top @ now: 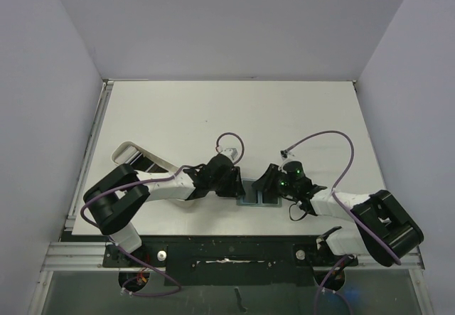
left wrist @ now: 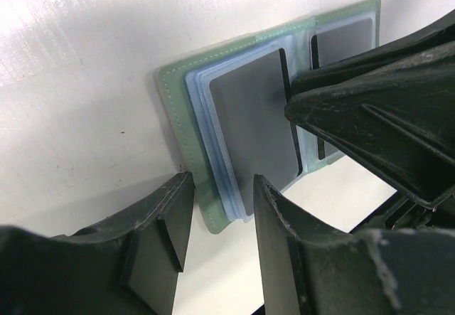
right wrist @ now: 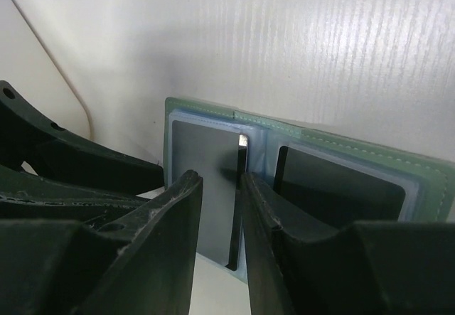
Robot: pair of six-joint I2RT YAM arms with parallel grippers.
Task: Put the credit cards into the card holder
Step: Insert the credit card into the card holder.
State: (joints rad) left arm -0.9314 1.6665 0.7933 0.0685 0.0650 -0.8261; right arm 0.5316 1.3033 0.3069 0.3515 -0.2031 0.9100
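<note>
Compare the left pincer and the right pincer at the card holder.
The left pincer stands wider open than the right pincer. The left pincer straddles the card holder's near corner; the right pincer has no card in its narrow gap. Both are black and meet at the open holder from opposite sides.

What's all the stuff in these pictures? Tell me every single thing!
White table: one, under everything.
Sage-green folding wallet with pale-blue slots: one, open on the table, near the front edge.
Dark grey flat cards: two, one in each side's slot.
White oblong plastic tray: one, far left, partly hidden.
Purple cables: two, looping over the table.
Left claw: one, black, open, at the wallet's corner.
Right claw: one, black, over the wallet's middle.
</note>
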